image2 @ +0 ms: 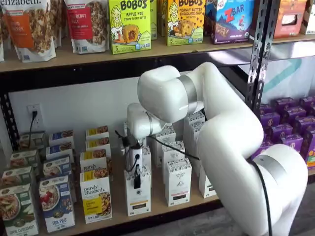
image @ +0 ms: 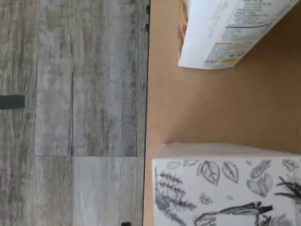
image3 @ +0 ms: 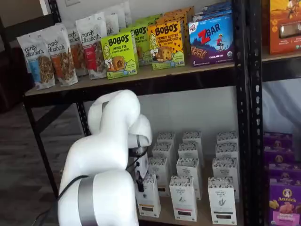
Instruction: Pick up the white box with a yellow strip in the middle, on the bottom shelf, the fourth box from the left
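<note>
The white box with a yellow strip (image2: 138, 199) stands upright at the front of the bottom shelf (image2: 160, 204), and it shows in both shelf views (image3: 148, 200). My gripper (image2: 137, 178) hangs around the box's upper part, open, with the box between its fingers. Only a black finger (image3: 139, 181) shows beside the arm's white body. In the wrist view the grey leaf-patterned top of a white box (image: 225, 188) lies close below the camera on the tan board (image: 211, 117).
A purely elizabeth box (image2: 96, 199) stands directly left of the target. Like white cartons with a black strip (image2: 178, 184) stand to its right. Purple boxes (image2: 290, 132) sit beyond the black upright (image2: 256, 54). The grey plank floor (image: 70, 94) lies past the shelf's front rail.
</note>
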You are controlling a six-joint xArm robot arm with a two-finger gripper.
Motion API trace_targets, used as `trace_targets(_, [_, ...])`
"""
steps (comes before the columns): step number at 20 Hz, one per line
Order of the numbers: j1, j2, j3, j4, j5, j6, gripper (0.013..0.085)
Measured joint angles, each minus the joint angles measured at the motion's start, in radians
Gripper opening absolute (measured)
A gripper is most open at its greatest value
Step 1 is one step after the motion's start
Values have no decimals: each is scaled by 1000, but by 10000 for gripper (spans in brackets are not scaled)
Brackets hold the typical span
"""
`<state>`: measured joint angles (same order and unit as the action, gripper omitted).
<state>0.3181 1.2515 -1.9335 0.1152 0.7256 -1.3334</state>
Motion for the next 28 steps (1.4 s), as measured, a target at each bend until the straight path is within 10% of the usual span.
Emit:
trace_targets(17, [-15, -14, 36, 17, -15, -30, 490])
trace_targets(28, [-11, -69, 123, -19, -43, 1, 490])
